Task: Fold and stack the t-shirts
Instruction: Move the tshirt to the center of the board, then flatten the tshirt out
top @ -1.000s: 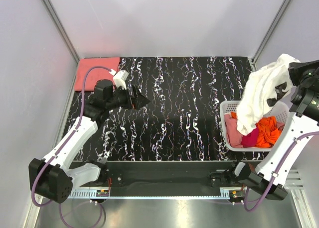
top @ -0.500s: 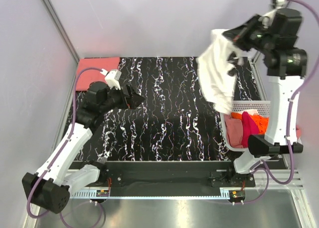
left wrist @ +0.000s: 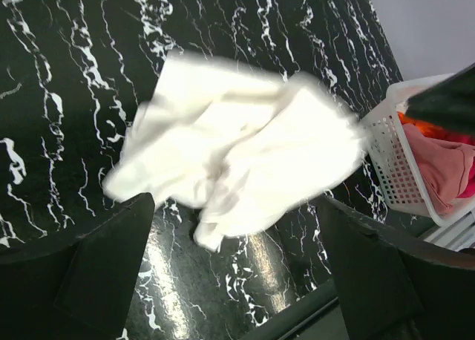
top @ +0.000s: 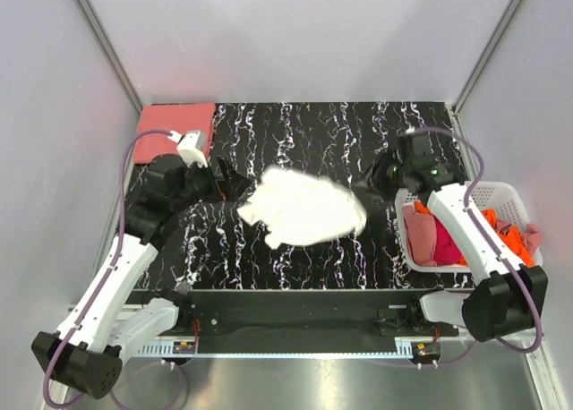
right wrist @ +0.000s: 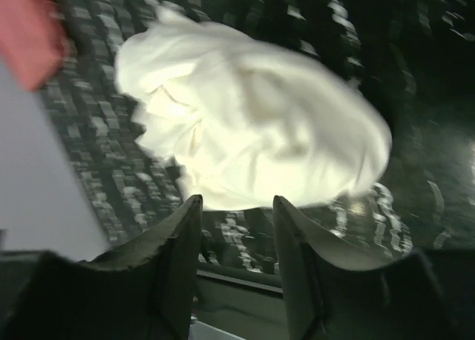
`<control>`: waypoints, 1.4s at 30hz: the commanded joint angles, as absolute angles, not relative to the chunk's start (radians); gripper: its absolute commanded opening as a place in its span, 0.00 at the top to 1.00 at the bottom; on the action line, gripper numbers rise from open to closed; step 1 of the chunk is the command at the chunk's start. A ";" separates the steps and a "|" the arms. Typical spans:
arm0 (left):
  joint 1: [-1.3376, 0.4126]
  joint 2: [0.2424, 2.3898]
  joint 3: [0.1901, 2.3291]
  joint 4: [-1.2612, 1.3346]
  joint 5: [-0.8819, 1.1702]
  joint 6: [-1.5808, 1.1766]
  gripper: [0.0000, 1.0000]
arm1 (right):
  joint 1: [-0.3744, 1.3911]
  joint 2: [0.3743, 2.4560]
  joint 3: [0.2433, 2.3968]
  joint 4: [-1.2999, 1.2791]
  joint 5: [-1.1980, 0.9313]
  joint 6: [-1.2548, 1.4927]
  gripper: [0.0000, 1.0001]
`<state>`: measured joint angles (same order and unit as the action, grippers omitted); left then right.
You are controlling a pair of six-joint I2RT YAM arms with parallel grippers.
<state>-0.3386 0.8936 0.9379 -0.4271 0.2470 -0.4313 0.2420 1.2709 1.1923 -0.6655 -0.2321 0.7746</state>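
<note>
A crumpled cream-white t-shirt [top: 304, 211] lies in a heap in the middle of the black marbled table, its edges blurred. My right gripper [top: 372, 179] hovers just off its right side. In the right wrist view that gripper [right wrist: 236, 203] is open, nothing between its fingers, and the shirt [right wrist: 252, 139] sits just past the tips. My left gripper [top: 235, 179] is open wide at the shirt's left edge, and the left wrist view shows the shirt [left wrist: 237, 154] beyond its spread fingers [left wrist: 111, 258]. A folded salmon-pink t-shirt [top: 175, 128] rests at the back left corner.
A white slatted basket [top: 501, 193] stands at the table's right edge, behind my right arm. It holds a dusty pink shirt [top: 421, 235], a magenta one [top: 448, 246] and an orange one [top: 506, 235]. Grey walls enclose the table on three sides.
My right arm swung the cream-white shirt up out of the basket and over to the table's middle, then opened and let it go. The left gripper shifted slightly away from it.
</note>
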 commanded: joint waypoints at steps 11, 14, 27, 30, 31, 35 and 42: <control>-0.331 1.155 0.844 -0.350 0.299 -0.523 0.11 | 0.253 1.397 1.268 -0.689 -0.113 0.572 0.42; -0.325 1.196 0.769 -0.325 0.249 -0.560 0.18 | 0.288 1.521 1.307 -0.667 -0.121 0.558 0.44; -0.445 1.247 0.680 -0.057 0.476 -0.577 0.37 | 0.356 1.977 1.690 -0.637 -0.242 0.393 0.45; -0.498 1.255 0.673 -0.043 0.454 -0.557 0.27 | 0.376 2.049 1.730 -0.637 -0.261 0.341 0.45; -0.512 1.275 0.673 -0.038 0.453 -0.552 0.25 | 0.382 2.069 1.741 -0.637 -0.268 0.331 0.44; -0.595 1.354 0.716 -0.035 0.437 -0.515 0.19 | 0.402 2.180 1.810 -0.638 -0.331 0.288 0.43; -0.635 1.401 0.752 -0.058 0.373 -0.503 0.41 | 0.477 2.267 1.874 -0.644 -0.350 0.177 0.42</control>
<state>-0.6308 1.4044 0.7010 -0.0952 0.4099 -0.5327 0.4339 2.2581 1.8076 -0.6525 -0.3195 0.2634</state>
